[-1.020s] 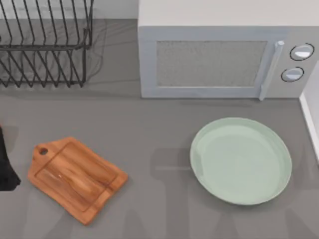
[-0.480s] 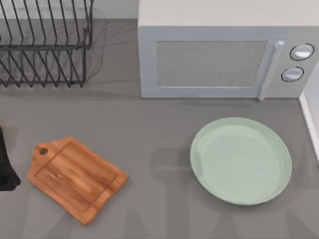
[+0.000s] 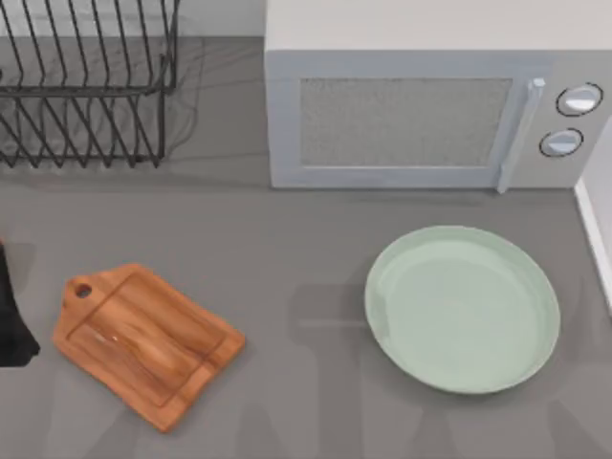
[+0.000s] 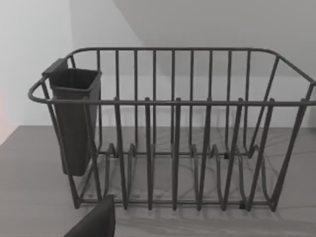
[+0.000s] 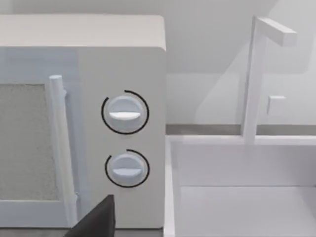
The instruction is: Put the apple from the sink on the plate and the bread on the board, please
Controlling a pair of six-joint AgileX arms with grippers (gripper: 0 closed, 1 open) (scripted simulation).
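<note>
1. Top view: the wooden board [image 3: 145, 342] lies at an angle on the left part of the grey counter [image 3: 296, 249], its handle hole toward the back left, with nothing on it.
2. The pale-green plate [image 3: 463, 308] sits on the right part of the counter, well apart from the board and just in front of the microwave [image 3: 421, 105]; it too is bare.
3. A black wire dish rack [image 3: 86, 81] stands at the back left, beside the microwave.
4. A dark part of the left arm [image 3: 11, 316] sits at the left edge of the counter, near the board's handle.
5. Left wrist view: the dish rack [image 4: 173, 133] faces the camera, with a dark cutlery cup [image 4: 74, 118] hung on one end. A dark finger tip [image 4: 96, 222] pokes in at the edge; whether that pincer is released or clenched cannot be told.
6. Right wrist view: the microwave's two dials [image 5: 125, 114] and door handle [image 5: 61, 148] are close ahead, with the white sink [image 5: 242, 187] and its tap [image 5: 256, 74] just beside the microwave. A dark finger tip [image 5: 96, 222] shows here too, and this pincer's state likewise cannot be told.
7. The visible part of the sink basin holds no apple or bread.
</note>
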